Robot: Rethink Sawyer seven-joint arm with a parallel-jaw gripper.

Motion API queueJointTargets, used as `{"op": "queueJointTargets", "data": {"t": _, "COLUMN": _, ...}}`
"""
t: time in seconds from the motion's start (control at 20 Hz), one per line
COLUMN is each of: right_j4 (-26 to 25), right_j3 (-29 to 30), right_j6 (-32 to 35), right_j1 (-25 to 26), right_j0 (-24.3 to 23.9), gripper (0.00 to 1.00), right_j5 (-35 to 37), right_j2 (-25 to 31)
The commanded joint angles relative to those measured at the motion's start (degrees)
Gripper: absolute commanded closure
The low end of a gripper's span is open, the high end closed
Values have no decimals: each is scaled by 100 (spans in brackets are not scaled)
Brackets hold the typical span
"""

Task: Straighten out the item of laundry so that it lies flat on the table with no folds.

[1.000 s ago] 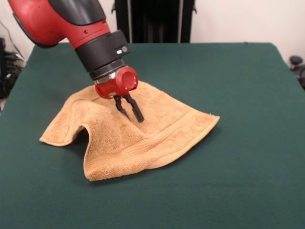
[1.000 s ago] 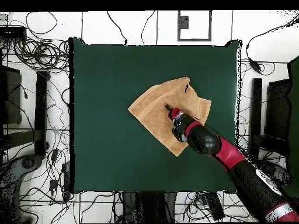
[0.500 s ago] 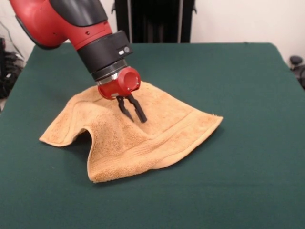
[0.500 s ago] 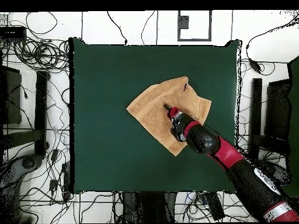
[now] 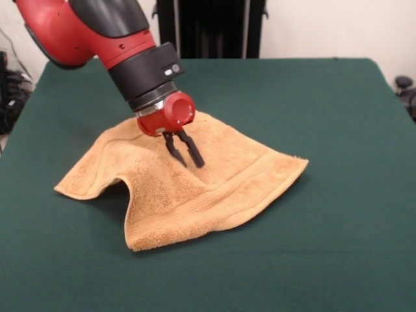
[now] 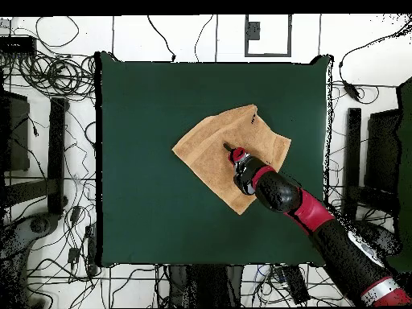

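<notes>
Since the large rectangular counter point(image 5: 338, 117) is covered in dark green felt-like cloth, it probably offers a fair amount of grip, so the small tan-orange terry-cloth towel point(image 5: 214, 188) should drag across it with some friction, not slide freely. That towel lies a little off the counter's middle, well inside every edge in the overhead view point(image 6: 211, 149), and it is not flat: in the front view a raised hump runs through its centre, one side arches up leaving a shadowed hollow beneath, and the near hem curls under. Judged from its drape, it is light, soft and limp, with no stiffness to hold a shape; a pull at one point will likely stretch out only the nearby cloth and bunch the rest. The flat woven band near the hem looks firmer than the pile, and corners or hems seem the better places to pinch. At the red and black arm's tip, the black two-fingered end effector point(image 5: 184, 151) points down on the hump, its tips close together and apparently pinching a small ridge of terry. Grip security cannot be confirmed; loops may slip under tension.
</notes>
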Motion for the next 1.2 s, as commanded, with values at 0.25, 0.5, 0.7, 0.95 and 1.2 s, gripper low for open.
{"op": "queueJointTargets", "data": {"t": 0.25, "right_j4": 198, "right_j3": 418, "right_j6": 219, "right_j1": 815, "right_j0": 475, "gripper": 0, "right_j5": 710, "right_j2": 135}}
{"op": "queueJointTargets", "data": {"t": 0.5, "right_j4": 300, "right_j3": 537, "right_j6": 321, "right_j1": 709, "right_j0": 458, "gripper": 0, "right_j5": 788, "right_j2": 162}}
{"op": "queueJointTargets", "data": {"t": 0.7, "right_j4": 339, "right_j3": 558, "right_j6": 318, "right_j1": 701, "right_j0": 449, "gripper": 0, "right_j5": 815, "right_j2": 166}}
{"op": "queueJointTargets", "data": {"t": 0.95, "right_j4": 356, "right_j3": 549, "right_j6": 293, "right_j1": 712, "right_j0": 436, "gripper": 0, "right_j5": 825, "right_j2": 158}}
{"op": "queueJointTargets", "data": {"t": 1.2, "right_j4": 370, "right_j3": 582, "right_j6": 294, "right_j1": 699, "right_j0": 418, "gripper": 0, "right_j5": 828, "right_j2": 173}}
